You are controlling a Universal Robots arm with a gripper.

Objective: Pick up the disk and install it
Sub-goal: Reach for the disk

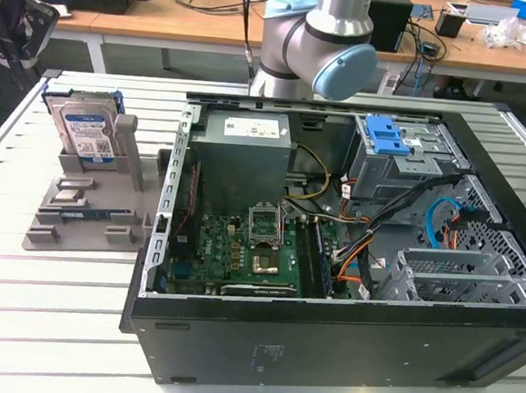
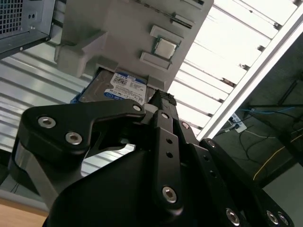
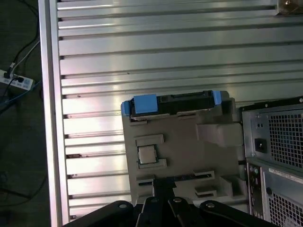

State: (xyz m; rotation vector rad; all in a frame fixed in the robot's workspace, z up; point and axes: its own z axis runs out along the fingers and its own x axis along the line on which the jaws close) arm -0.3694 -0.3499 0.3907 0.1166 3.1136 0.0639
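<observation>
Exterior view first: the flat silver hard disk with a white-and-blue label and blue plastic side rails (image 1: 86, 128) stands on edge in the slot of a grey moulded plastic holder (image 1: 106, 216). The holder lies on the ribbed aluminium table (image 1: 54, 307), toward the exterior view's left. I judge it is propped upright like that so its upper edge and rails are free to be taken from above, rather than lying flat against the slats.

Just beside the holder, the black desktop computer case (image 1: 324, 347) lies on its side with the panel off and the green board inside showing. That is presumably so its bays can be reached from overhead. Inside it, toward the exterior view's right, sits the grey metal drive cage with a blue plastic latch (image 1: 386, 133). The disk is not in it, so nothing is installed yet.

In the first wrist view my black gripper (image 3: 163, 184) hangs over the holder, apart from the disk. My jaws look drawn together with nothing between them. A small square silver processor chip (image 3: 147, 154) rests in its own recess of the holder, between me and the disk's slot. My grey-and-blue jointed arm (image 1: 321, 37) rises behind the case.
</observation>
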